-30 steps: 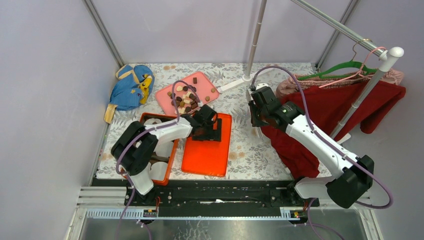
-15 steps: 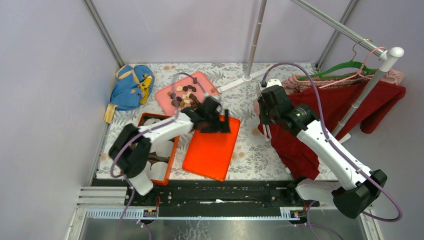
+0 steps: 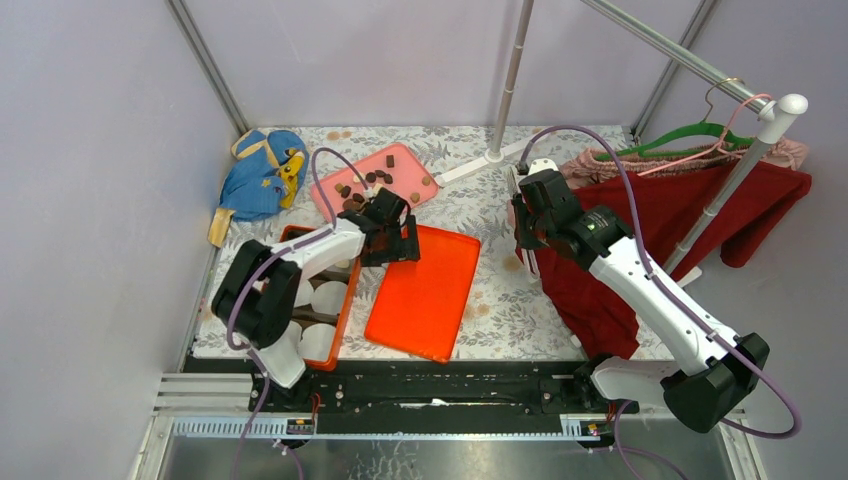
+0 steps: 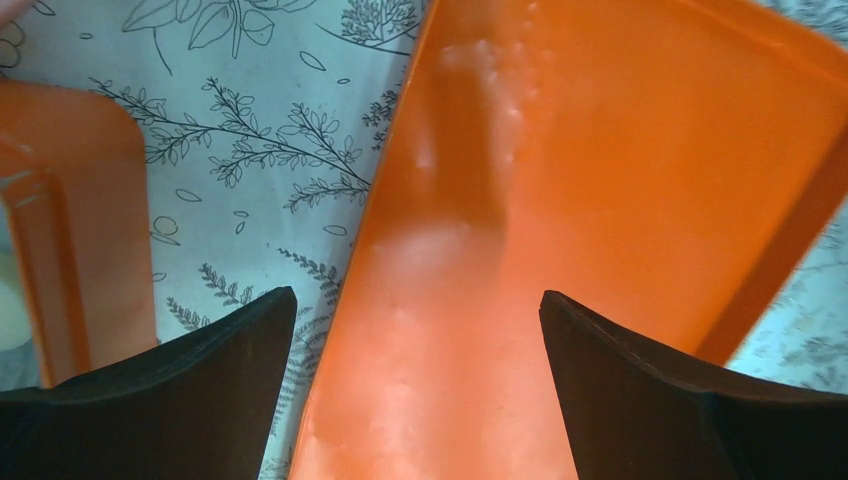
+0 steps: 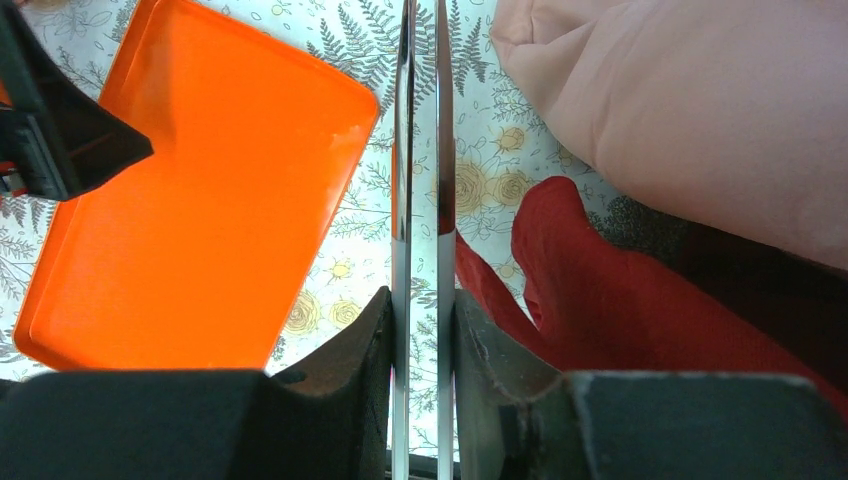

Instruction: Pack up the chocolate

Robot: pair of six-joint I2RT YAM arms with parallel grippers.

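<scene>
Our left hand (image 4: 415, 300) is wide open and empty above the orange lid (image 3: 430, 300). Our right hand (image 5: 422, 300) pinches tongs (image 5: 402, 150). Next, we guess, the tongs go to the chocolate (image 3: 372, 180), at eleven o'clock from the lid.

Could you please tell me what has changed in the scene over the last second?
The left gripper, open throughout, swung back left toward the pink tray. The orange tray's far end slid right, leaving it slanted. The right gripper, still shut on the metal tongs, drifted slightly right. The pink tray and its visible chocolates stayed put.
</scene>
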